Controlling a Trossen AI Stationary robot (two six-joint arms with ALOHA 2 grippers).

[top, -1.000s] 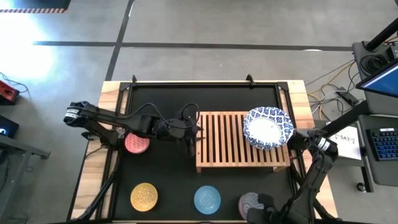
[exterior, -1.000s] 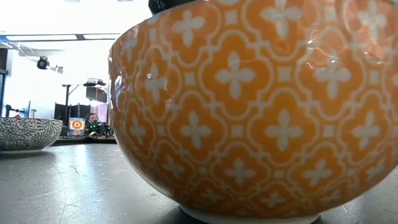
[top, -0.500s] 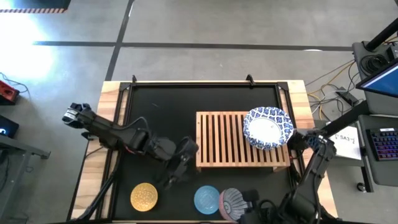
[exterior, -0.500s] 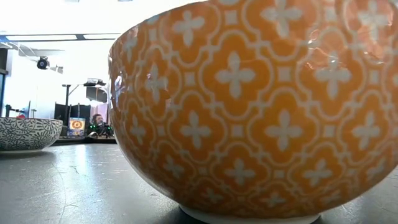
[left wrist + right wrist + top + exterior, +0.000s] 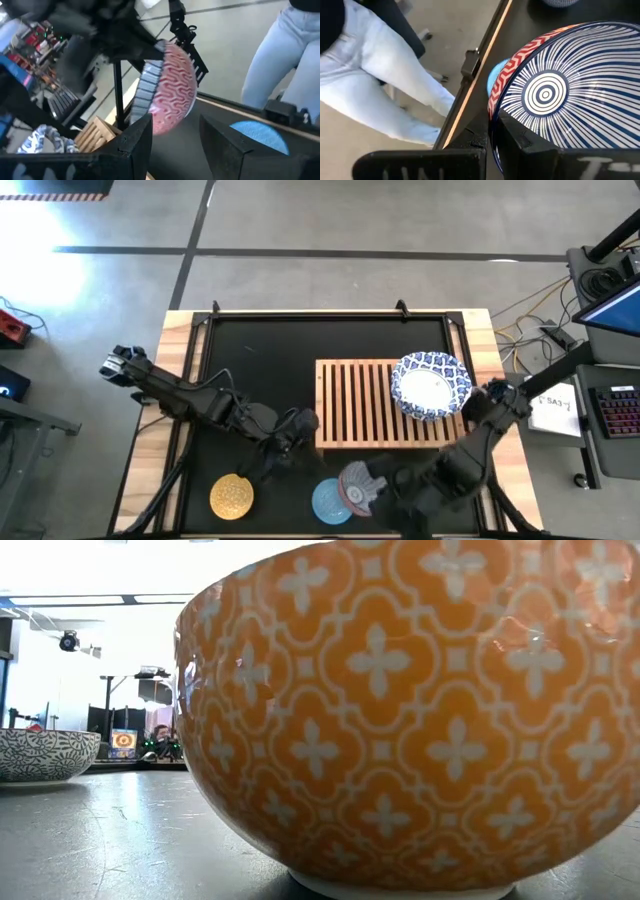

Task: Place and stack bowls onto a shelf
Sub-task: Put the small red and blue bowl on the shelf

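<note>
A black mat (image 5: pixel 280 345) covers the wood table (image 5: pixel 176 340) on grey concrete. The right gripper (image 5: pixel 372 483) is clenched on a red-backed bowl (image 5: pixel 353 483) just before the shelf (image 5: pixel 370 405), over the blue bowl (image 5: pixel 328 502). The left gripper (image 5: pixel 272 465) hangs parted, empty, near the yellow bowl (image 5: pixel 231 496).

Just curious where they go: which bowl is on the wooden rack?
The wide white blue-rimmed bowl, at the rack's right end; the yellow and light blue bowls sit on the table.
</note>
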